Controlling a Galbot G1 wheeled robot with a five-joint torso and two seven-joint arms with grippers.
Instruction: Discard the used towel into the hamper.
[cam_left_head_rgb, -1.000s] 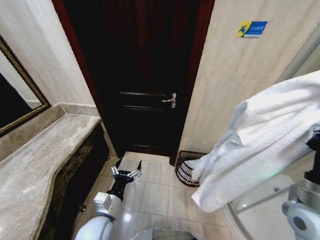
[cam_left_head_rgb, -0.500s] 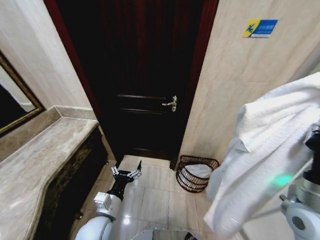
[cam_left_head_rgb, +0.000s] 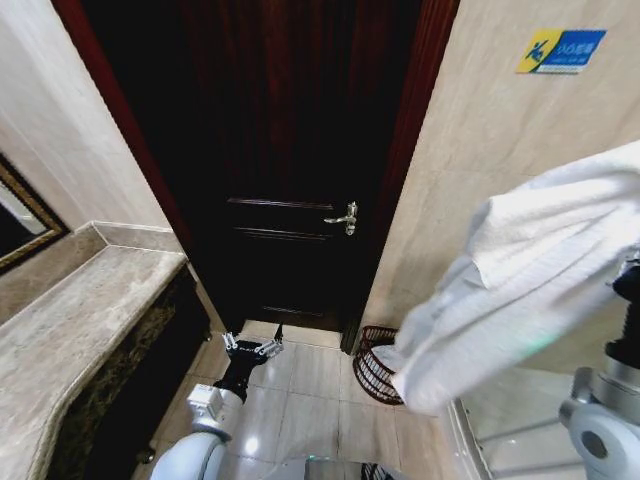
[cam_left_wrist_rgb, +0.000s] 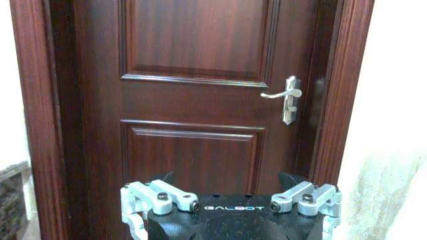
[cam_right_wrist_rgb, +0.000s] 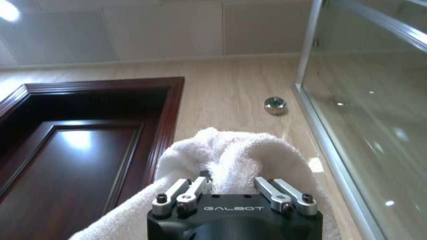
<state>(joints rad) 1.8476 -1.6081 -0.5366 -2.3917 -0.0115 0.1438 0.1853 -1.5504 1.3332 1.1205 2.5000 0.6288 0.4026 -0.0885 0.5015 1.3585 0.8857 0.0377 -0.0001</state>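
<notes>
The right gripper (cam_right_wrist_rgb: 230, 186) is raised high at 3 o'clock of the head view, its fingers clamped on the white towel (cam_left_head_rgb: 520, 265), which drapes down toward 5 o'clock. The towel's lower end hangs in front of the hamper (cam_left_head_rgb: 372, 362), which stands on the floor tiles (cam_left_head_rgb: 300, 400) beside the dark wooden door (cam_left_head_rgb: 290, 180). The left gripper (cam_left_head_rgb: 251, 347) is held low at 7 o'clock, fingers spread wide and empty, facing the door.

The camera has moved closer to the door; the white terry towel (cam_left_head_rgb: 520, 280) again hangs across the dark reddish-brown wire hamper (cam_left_head_rgb: 372, 362), hiding its right side.
</notes>
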